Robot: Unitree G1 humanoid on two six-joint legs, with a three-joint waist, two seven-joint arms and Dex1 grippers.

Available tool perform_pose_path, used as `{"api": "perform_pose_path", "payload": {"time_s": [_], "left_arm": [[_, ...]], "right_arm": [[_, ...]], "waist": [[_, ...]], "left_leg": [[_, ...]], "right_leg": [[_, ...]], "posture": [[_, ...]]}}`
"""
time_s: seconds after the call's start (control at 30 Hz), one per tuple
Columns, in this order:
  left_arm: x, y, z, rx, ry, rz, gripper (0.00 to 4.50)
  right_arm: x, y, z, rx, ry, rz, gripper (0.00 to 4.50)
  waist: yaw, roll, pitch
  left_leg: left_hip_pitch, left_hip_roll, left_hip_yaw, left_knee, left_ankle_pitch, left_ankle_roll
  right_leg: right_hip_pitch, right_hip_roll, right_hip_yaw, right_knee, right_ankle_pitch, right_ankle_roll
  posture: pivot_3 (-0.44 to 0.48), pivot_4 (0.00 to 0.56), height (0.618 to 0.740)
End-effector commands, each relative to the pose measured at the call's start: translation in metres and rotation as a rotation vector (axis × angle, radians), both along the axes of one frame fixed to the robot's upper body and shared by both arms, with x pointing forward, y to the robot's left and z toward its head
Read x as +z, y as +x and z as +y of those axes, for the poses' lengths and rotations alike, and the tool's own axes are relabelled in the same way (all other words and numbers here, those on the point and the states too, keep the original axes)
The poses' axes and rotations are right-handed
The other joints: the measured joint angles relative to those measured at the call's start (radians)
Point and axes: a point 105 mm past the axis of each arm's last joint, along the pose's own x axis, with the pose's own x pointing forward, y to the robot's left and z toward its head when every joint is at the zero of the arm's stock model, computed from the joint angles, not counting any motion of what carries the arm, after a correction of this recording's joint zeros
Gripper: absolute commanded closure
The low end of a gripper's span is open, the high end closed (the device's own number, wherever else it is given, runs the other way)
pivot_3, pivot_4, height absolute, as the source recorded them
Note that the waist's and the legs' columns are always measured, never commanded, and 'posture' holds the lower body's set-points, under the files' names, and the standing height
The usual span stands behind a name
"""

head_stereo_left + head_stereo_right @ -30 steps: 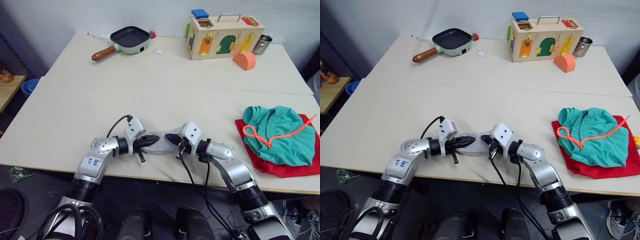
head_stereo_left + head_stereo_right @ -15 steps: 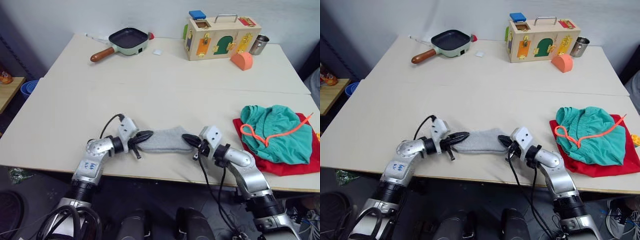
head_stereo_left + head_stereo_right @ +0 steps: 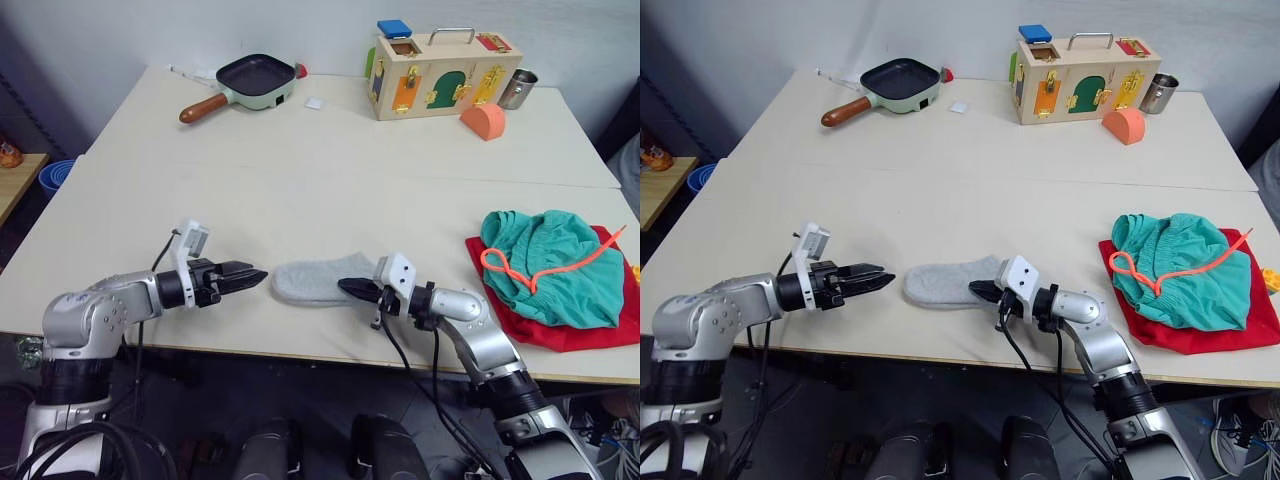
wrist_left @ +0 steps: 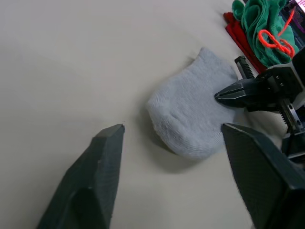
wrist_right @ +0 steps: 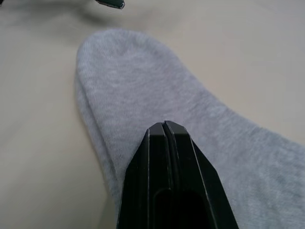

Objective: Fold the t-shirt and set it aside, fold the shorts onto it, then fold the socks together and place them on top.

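Socks (image 3: 312, 281), light grey knit, lie flat near the front edge of the table (image 3: 300, 190), rounded toe pointing left, the pair apparently stacked one on the other; a doubled edge shows in the right wrist view. They look soft, limp and very light, likely to drape and slide apart if lifted by one layer, so I would judge the best hold to be a pinch through both layers at the cuff end or across the middle fold.

Just at their right end sits the right gripper (image 3: 352, 288), its black fingers pressed together, tips resting over the cloth; whether any fabric is caught between them I cannot tell. To the left, a little apart from the toe, the left gripper (image 3: 245, 274) hangs with its fingers spread and nothing between them.

Well to the right, the teal shorts (image 3: 550, 265) with their orange drawstring lie bunched on the red t-shirt (image 3: 570, 335).
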Motion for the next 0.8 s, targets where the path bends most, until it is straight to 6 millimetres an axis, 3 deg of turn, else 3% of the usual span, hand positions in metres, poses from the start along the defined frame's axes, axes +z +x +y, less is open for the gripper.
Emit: {"api": "perform_pose_path", "payload": {"time_s": [0.03,0.37,0.47,0.8], "left_arm": [[-0.01,0.008,-0.005,0.042,0.029,0.082,0.51],[-0.016,0.006,-0.047,-0.106,0.002,0.234,0.51],[-0.013,0.011,-0.052,-0.101,-0.019,0.241,1.09],[0.002,0.022,-0.052,-0.088,-0.051,0.22,4.08]], "right_arm": [[0.002,-0.001,0.002,0.018,0.007,-0.004,4.5],[0.002,-0.002,0.003,0.018,0.011,0.003,4.5],[0.002,-0.003,0.003,0.014,0.014,0.005,4.5],[-0.003,-0.002,0.004,-0.015,0.012,0.022,4.5]], "waist": [[-0.002,0.0,0.0],[-0.007,0.0,0.0],[-0.005,0.0,0.0],[-0.01,0.0,0.0]], "left_leg": [[0.0,0.0,0.0,0.0,0.0,-0.001],[0.001,0.001,0.0,0.0,0.001,-0.002],[0.001,0.001,0.0,0.0,0.001,-0.002],[0.001,0.002,0.0,0.0,0.001,-0.003]], "right_leg": [[0.0,0.001,0.0,0.0,0.0,0.0],[0.0,0.004,0.002,0.0,0.0,0.0],[0.0,0.005,0.002,0.0,0.0,0.0],[0.0,0.004,0.002,0.0,0.0,0.0]], "posture": [[0.0,0.15,0.74],[0.0,0.15,0.74],[0.0,0.15,0.74],[0.0,0.15,0.74]]}}
